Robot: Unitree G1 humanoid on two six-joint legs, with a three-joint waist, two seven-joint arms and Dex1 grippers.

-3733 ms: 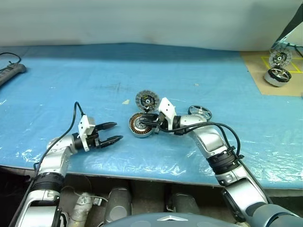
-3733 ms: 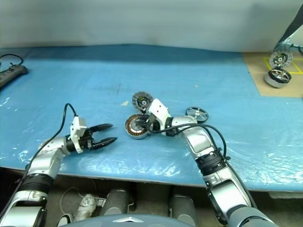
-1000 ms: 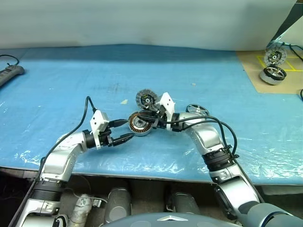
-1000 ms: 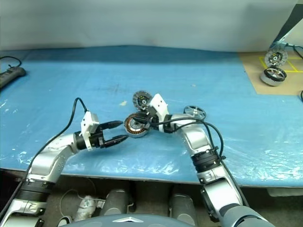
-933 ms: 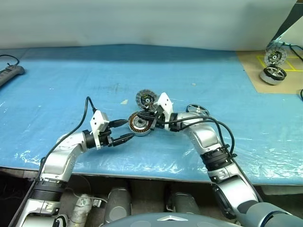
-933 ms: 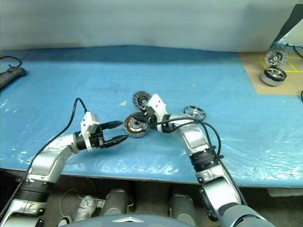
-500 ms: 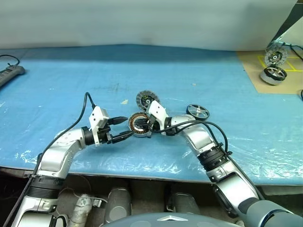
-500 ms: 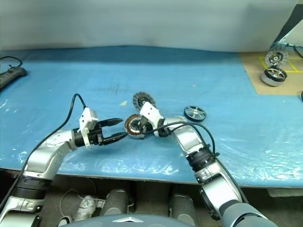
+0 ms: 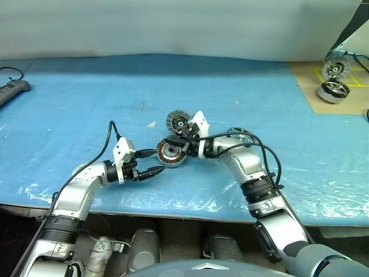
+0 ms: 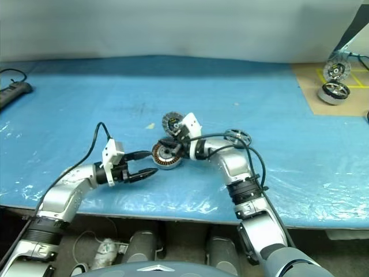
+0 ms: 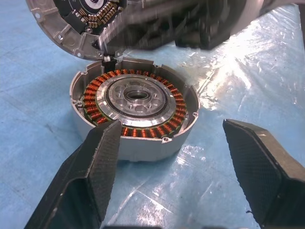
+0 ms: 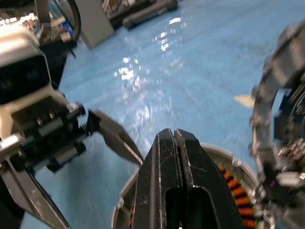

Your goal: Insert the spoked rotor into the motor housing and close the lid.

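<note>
While the squat round silver-grey motor housing (image 9: pixel 171 153) sits open on the blue plastic-covered table (image 9: pixel 86 104), copper windings and dark centre facing up, both arms crowd in on it from either side. The left gripper (image 9: pixel 155 162) hangs just to the housing's left with its two black fingers (image 11: pixel 100 162) spread apart and nothing between them; from its wrist camera the housing (image 11: pixel 136 112) lies straight ahead, framed by the open gap, near but not touched. The right gripper (image 12: pixel 172 143) comes in from the other side, fingers pressed together on nothing, its tip over the housing's rim; whether it touches, I can't tell.

The round grey ribbed lid (image 9: pixel 179 122) stands up behind the housing, joined at the rim, dark centre showing, so the cup is open for loading. And the small shiny silver spoked rotor (image 10: pixel 237 137)? It lies flat on the table well out to the right of the housing, beyond the right forearm, untouched by either claw.

That's the relation that matters: the rotor lies behind the right claw's reach direction, on the right arm's side, well apart from the left claw. My guess is the right arm is the nearer one for the pickup and would have to pull back and swing outward, while the left is well placed to steady the housing. Insertion hasn't begun.
</note>
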